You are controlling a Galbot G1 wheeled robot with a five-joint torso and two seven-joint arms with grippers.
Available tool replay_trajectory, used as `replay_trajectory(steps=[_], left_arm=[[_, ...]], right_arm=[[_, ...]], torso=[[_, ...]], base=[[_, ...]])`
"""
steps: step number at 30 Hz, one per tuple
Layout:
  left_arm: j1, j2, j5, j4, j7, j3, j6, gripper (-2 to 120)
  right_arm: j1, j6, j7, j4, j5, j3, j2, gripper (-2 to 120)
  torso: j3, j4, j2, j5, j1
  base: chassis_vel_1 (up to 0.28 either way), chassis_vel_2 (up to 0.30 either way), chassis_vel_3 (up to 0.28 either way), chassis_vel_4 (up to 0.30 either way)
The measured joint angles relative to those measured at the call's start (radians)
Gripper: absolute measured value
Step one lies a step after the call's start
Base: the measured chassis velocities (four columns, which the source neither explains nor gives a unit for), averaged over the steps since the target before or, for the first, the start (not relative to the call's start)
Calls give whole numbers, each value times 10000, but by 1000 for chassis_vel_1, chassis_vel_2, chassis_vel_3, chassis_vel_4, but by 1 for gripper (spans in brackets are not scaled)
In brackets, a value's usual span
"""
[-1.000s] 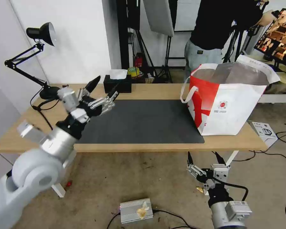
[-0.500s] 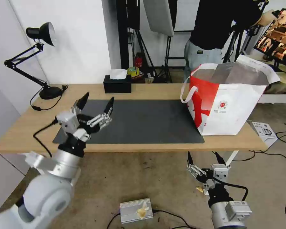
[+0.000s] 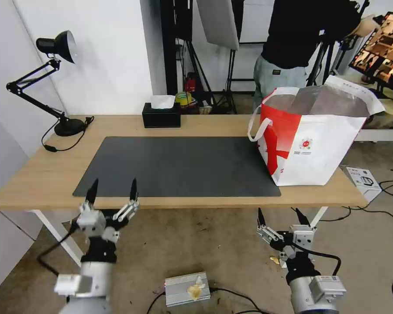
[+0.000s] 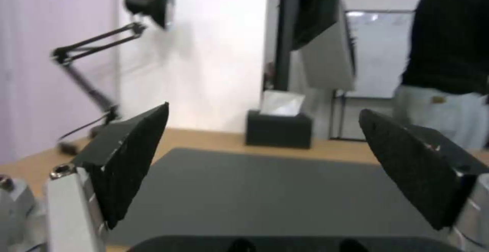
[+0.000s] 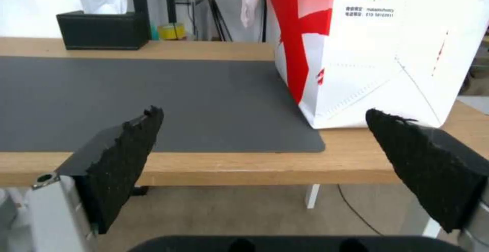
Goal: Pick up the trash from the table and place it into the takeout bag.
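Both grippers low, in front of the desk (image 3: 39, 183) edge: left gripper (image 3: 112, 192) jaws apart, empty; right gripper (image 3: 280, 216) jaws apart, empty. Grey mat (image 3: 179, 165) bare. Takeout bag (image 3: 312, 135) upright at desk's right end, overlapping mat corner, mouth open. Tissue box (image 3: 161, 117) at back edge.

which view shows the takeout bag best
The head view: the whole takeout bag stands on the table, foil lining and handle visible. The right wrist view shows its lower side and logo close up. The left wrist view looks at the mat instead.
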Motion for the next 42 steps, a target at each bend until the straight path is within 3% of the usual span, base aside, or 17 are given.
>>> replay_trajectory(steps=[13,24,42], left_arm=[[809,-468,918,423,-997,100,-614,100],[1000,-819,1175,516,-903,243,-776,100],[959,-812,1162,504,-785,255,-744,100]], right_arm=[[0,0,0,0,0,0,0,100],[0,0,0,0,0,0,0,100],[0,0,0,0,0,0,0,100]], torso=[[1,0,0,0,0],[1,0,0,-1,1],[1,1,0,-1,1]], base=[[0,0,0,0],[0,0,0,0],[0,0,0,0]])
